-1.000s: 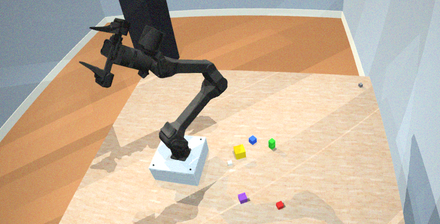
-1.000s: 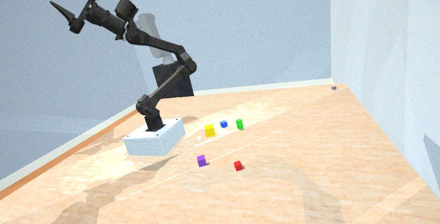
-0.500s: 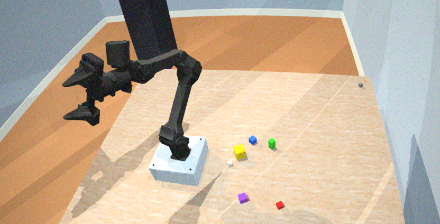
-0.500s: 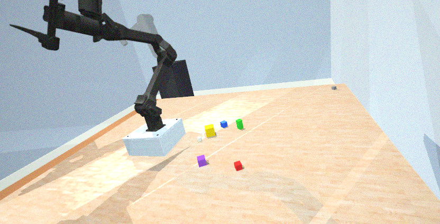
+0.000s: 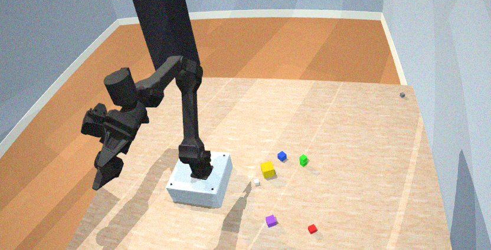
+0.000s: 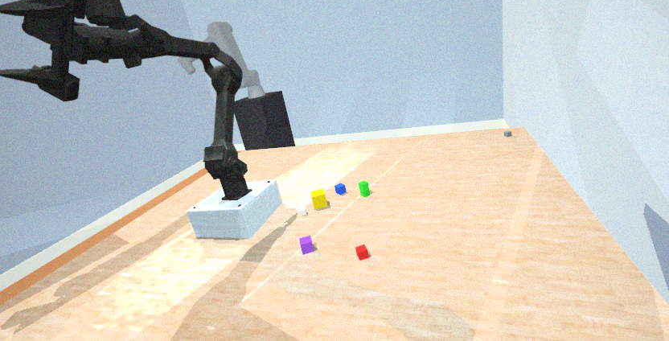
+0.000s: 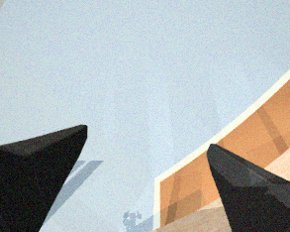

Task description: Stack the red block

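Your end effector [image 6: 27, 42] hangs high and far off to the side, jaws spread wide with nothing in them. The red block [image 5: 311, 228] sits on the bench [image 5: 360, 165], well apart from the green tower [image 5: 303, 160] beside the blue cube [image 5: 281, 155].

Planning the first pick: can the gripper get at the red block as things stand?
Probably yes. The red block sits alone, apart from the purple block, with nothing over it. But the open, empty gripper is high and turned away from the blocks.
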`<state>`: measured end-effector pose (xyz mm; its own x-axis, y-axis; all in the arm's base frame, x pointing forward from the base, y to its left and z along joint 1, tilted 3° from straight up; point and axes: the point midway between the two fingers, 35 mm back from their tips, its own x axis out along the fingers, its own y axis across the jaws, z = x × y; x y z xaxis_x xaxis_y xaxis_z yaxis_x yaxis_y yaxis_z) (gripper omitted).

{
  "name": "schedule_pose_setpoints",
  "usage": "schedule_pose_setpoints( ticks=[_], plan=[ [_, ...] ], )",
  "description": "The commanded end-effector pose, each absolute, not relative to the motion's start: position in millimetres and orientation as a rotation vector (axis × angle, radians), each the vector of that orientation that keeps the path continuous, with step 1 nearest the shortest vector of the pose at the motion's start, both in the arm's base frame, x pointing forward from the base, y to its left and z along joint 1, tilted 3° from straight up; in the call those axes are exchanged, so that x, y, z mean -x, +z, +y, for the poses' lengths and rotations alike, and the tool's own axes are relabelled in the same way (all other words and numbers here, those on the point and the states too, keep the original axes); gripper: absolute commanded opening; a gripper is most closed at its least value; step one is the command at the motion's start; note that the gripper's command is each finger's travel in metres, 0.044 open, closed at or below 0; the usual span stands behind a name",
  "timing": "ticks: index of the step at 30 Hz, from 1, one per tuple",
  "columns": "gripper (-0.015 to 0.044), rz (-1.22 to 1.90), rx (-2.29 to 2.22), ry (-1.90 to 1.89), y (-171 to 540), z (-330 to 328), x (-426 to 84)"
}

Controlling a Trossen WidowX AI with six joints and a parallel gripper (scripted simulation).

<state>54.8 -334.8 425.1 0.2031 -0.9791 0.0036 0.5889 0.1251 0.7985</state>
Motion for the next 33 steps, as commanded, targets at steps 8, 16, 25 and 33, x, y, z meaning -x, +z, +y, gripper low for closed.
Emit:
schedule_pose_setpoints(
  ticks=[8,16,25,33],
  plan=[
    [0.044,-0.25,-0.756,-1.183,370.1,-358.4,-138.4],
    [0.044,0.092,-0.678,-1.053,317.1,-355.4,-212.4],
    [0.044,0.438,-0.559,-0.844,255.6,-323.7,-291.8],
    [0.044,0.713,-0.403,-0.65,205.2,-284.4,-342.3]
  ],
)
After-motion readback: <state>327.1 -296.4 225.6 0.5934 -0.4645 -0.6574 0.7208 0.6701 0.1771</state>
